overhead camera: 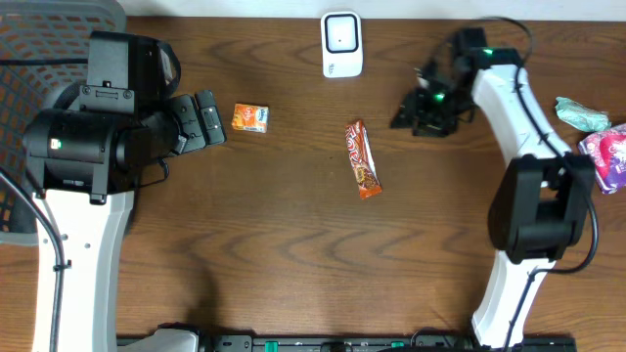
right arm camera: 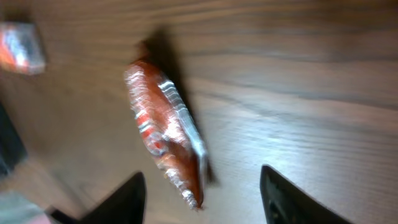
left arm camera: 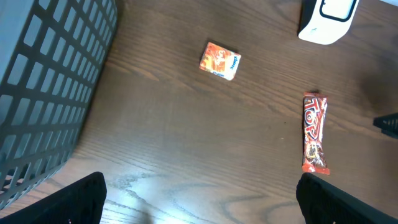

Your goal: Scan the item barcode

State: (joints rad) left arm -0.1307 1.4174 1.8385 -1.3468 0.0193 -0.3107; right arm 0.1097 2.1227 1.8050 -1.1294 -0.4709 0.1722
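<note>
A red and orange candy bar (overhead camera: pixel 363 159) lies flat on the wooden table (overhead camera: pixel 293 254), below the white barcode scanner (overhead camera: pixel 341 44). A small orange box (overhead camera: pixel 250 118) lies to its left. My right gripper (overhead camera: pixel 406 112) hovers right of the bar, apart from it and open. In the right wrist view the blurred bar (right arm camera: pixel 165 130) lies ahead of the open, empty right gripper (right arm camera: pixel 202 202). My left gripper (overhead camera: pixel 213 117) stands wide open just left of the orange box. The left gripper (left arm camera: pixel 205 202) is also empty in its wrist view, with the box (left arm camera: pixel 219 60) and bar (left arm camera: pixel 314 134) ahead.
A grey mesh basket (overhead camera: pixel 39 49) stands at the far left, beside the left arm. A green packet (overhead camera: pixel 584 114) and a pink packet (overhead camera: pixel 606 156) lie at the right edge, beyond the right arm. The scanner (left arm camera: pixel 326 18) sits at the table's back edge.
</note>
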